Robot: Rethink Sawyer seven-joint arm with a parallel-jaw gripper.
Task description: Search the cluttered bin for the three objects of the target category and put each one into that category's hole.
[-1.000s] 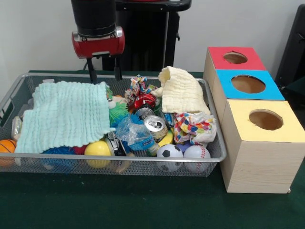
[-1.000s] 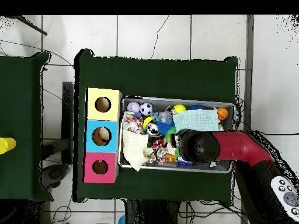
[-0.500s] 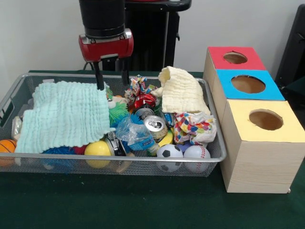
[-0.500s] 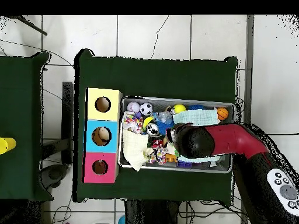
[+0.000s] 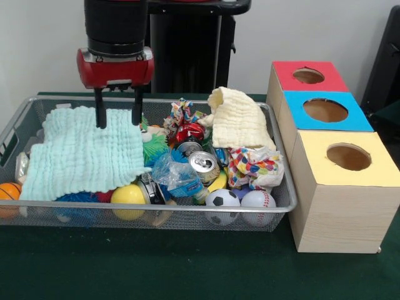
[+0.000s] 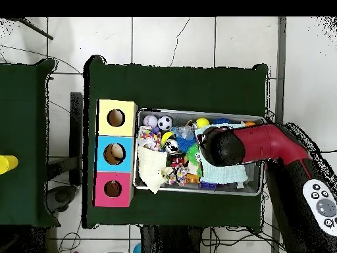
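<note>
Careful: your jaws (image 5: 116,117) hang apart over the mint cloth (image 5: 84,153); closing now would shut on air above it.

A fine silver wire-mesh bin (image 5: 275,206) of metal sits on a matt dark green table covering (image 5: 187,275). In the bin, at nine o'clock, a mint green cloth (image 5: 81,156) looks soft and ribbed; at one o'clock a cream cloth (image 5: 240,119) has a crinkled weave. Near the middle, a drinks can (image 5: 204,165) shows a shiny metal top, beside crumpled clear plastic (image 5: 175,175). At three o'clock, the boxes (image 5: 331,206) have pale wood-grain sides and matt coloured tops.
</note>
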